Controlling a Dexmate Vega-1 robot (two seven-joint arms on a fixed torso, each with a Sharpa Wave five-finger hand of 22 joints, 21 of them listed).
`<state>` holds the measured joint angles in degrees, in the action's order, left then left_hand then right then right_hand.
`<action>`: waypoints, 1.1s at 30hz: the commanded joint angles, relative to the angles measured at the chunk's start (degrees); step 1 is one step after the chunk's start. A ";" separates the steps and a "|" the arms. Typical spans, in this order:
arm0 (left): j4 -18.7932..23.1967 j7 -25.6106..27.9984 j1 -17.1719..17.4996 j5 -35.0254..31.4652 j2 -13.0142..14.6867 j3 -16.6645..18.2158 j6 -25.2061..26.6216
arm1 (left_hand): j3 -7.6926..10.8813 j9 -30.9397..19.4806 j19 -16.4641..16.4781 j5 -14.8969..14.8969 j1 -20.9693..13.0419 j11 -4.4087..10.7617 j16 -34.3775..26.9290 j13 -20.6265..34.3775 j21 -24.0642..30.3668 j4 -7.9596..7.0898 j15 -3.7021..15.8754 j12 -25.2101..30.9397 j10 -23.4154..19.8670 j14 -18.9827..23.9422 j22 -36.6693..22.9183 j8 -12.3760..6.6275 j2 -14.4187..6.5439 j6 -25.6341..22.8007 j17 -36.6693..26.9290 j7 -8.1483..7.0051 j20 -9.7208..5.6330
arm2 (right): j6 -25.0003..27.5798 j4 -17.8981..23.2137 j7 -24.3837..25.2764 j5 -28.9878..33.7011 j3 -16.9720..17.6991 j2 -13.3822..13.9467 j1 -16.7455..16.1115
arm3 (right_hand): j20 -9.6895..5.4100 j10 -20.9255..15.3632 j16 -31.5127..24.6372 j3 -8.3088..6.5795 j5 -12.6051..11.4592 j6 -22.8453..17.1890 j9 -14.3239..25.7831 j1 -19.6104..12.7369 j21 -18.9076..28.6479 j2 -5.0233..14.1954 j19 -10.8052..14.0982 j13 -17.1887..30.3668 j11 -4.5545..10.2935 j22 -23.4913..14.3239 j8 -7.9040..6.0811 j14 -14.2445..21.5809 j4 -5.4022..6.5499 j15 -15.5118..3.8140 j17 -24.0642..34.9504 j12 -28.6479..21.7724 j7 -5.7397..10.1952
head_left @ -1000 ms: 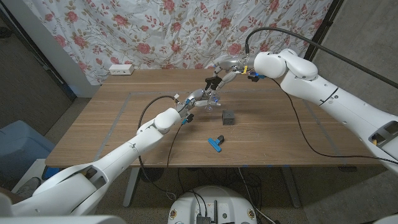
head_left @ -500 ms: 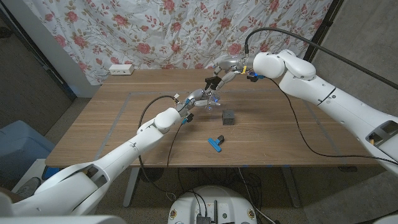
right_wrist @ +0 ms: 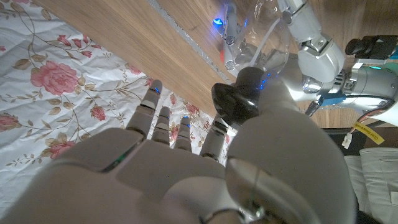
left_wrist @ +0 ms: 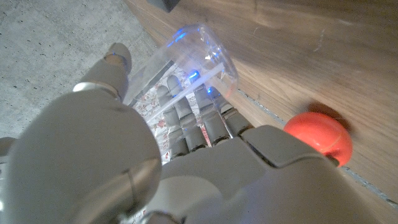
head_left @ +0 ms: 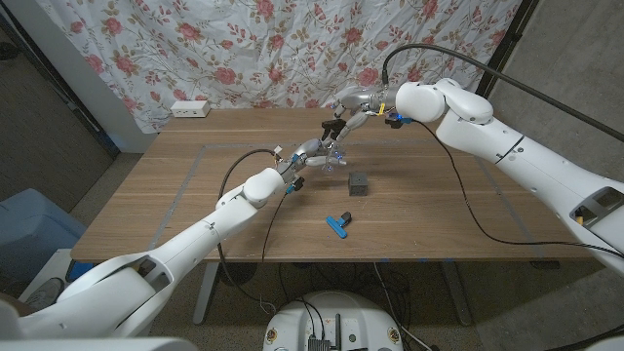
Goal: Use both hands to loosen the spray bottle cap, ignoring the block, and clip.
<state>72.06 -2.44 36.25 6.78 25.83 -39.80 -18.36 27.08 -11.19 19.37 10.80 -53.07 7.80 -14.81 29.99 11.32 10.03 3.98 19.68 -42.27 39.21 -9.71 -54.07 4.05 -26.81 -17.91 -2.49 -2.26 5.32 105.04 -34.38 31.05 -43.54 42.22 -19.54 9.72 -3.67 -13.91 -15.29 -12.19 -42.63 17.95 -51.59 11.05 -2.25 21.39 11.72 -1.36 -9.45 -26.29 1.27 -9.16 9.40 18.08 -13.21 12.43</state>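
Above the table's middle my left hand point(head_left: 305, 156) holds the clear spray bottle point(head_left: 330, 157) tilted, its black cap point(head_left: 334, 128) pointing up and away. My right hand point(head_left: 355, 103) comes in from the far side and closes around that cap with its fingertips, not gripping it yet. In the left wrist view the clear bottle body point(left_wrist: 189, 59) lies in my left hand point(left_wrist: 186, 162). The right wrist view has my right hand point(right_wrist: 180, 174) part open around the black cap point(right_wrist: 235, 101), with the bottle point(right_wrist: 264, 34) and the left hand's fingers point(right_wrist: 311, 43) beyond it.
A dark grey block point(head_left: 359, 182) stands on the wooden table point(head_left: 175, 195) just nearer than the bottle, and a blue clip point(head_left: 338, 224) lies closer to the front edge. A white power strip point(head_left: 190, 108) sits at the far left corner. An orange round thing point(left_wrist: 318, 134) shows beside my left hand.
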 commanded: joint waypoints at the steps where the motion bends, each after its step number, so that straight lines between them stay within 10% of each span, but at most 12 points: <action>1: 0.05 -0.14 -0.27 -0.19 -0.13 -0.35 0.59 | 0.57 -0.07 0.36 0.38 11.16 1.04 -0.15 0.15 -0.21 -0.17 5.55 -0.20 -1.02 0.22 -0.15 0.05 -11.78 -2.32 -0.16 -2.21 -1.98 | 0.76 0.03 1.20 -1.11 -0.08 -0.44 -0.19 | -0.01 -1.23 -0.45 -0.54 0.16 -1.35 0.27 -0.59 0.04 0.22 0.65 0.11 0.15 -0.23 -0.73 0.99 0.05 -0.10 -0.05 -0.39 0.10; 33: 1.46 -0.23 0.65 -0.01 0.70 -0.21 1.20 | 0.97 -0.09 0.30 0.36 11.44 0.82 -0.10 0.28 -0.22 -0.27 5.76 -0.60 -0.92 -0.05 -0.15 0.29 -12.06 -1.99 -0.23 -1.92 -1.98 | 1.95 0.29 2.69 -5.14 0.98 0.49 -1.14 | -1.04 -5.05 -1.28 -1.32 0.40 -7.02 1.12 -1.29 0.15 0.94 2.27 0.01 1.09 -0.20 -3.95 3.43 0.04 -1.64 -0.21 -0.77 0.21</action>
<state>72.79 -2.86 36.28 6.60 26.15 -40.19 -17.54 27.23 -11.20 19.37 10.80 -52.84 8.31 -14.81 30.16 11.32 9.88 3.98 19.24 -42.78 39.20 -9.72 -53.64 4.28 -27.42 -17.96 -3.33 -2.26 6.87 105.46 -32.07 27.39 -43.01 42.34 -20.37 8.59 -8.00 -14.84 -16.24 -11.73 -48.14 18.85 -52.35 11.05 -1.48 23.34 11.73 -0.30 -9.45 -29.70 4.33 -9.17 7.78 17.81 -13.79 11.77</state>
